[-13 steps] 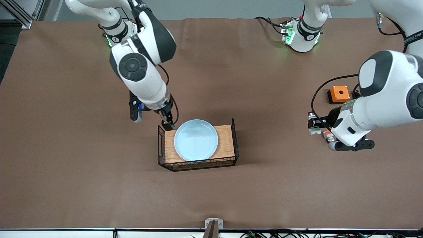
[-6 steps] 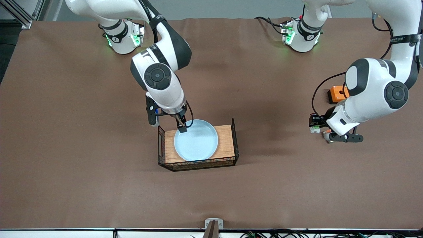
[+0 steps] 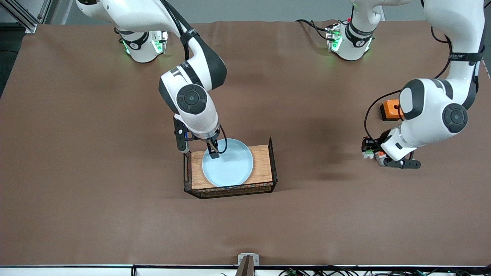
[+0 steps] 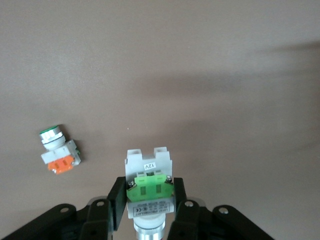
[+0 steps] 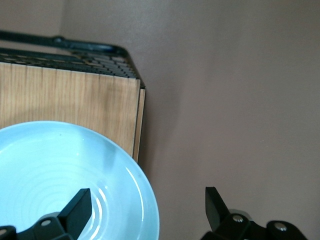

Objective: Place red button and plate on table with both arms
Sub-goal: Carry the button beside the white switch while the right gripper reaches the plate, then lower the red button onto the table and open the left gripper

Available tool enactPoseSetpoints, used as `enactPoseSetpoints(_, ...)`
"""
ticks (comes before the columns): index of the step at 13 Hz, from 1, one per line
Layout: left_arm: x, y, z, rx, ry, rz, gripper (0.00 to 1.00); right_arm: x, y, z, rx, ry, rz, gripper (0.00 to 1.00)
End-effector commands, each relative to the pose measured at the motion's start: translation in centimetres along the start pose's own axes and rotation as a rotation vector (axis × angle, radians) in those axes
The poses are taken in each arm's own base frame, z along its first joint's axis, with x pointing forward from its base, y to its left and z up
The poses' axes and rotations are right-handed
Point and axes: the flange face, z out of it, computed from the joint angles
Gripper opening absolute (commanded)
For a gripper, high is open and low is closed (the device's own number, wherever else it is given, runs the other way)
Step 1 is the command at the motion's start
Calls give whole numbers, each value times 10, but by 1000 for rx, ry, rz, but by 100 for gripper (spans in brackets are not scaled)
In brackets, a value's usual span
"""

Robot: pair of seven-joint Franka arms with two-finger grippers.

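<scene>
Red button (image 4: 148,186): clamped between the left gripper (image 4: 149,210) fingers, right of frame in the front view, low over the bench (image 3: 76,153). A similar piece with an orange block (image 4: 59,151) lies just beside it; orange box (image 3: 389,109) above them in frame.

Plate (image 3: 230,165): centre frame, on a wooden board (image 3: 262,168) with wire-mesh ends. Right gripper (image 5: 149,207) fingers spread wide, straddling the plate's rim.

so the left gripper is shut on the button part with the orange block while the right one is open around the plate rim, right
Not quite. The left gripper is shut on the red button, the part with the green block; the orange-block part lies loose on the table, as the left wrist view shows. The rest stands: the right gripper is open around the plate rim.
</scene>
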Motion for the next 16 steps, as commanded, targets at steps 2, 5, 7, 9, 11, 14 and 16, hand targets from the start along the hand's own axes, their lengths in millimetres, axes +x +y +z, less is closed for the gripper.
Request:
enactPoseSetpoints(2,7,-3,29,-52,19,-2,0,-8,-6,10,14,30,-8,100)
enactPoseSetpoints(5,5,-10,47,-50,21,16,0,-9,-8,16,22,29,-9,99)
enactPoseSetpoints(7,6,-13,58,-48,22,17,0,-10,-9,14,27,28,-9,96)
enactPoseSetpoints(9,7,-17,67,-46,26,28,0,-10,-9,14,28,27,-11,90)
enactPoseSetpoints(11,6,-27,73,-51,33,35,0,-11,-10,12,31,26,-12,87)
enactPoseSetpoints(14,3,-38,83,-95,35,44,0,-11,-10,12,32,25,-14,83)
enactPoseSetpoints(16,3,-40,88,-98,35,48,0,-11,-10,16,25,28,-15,83)
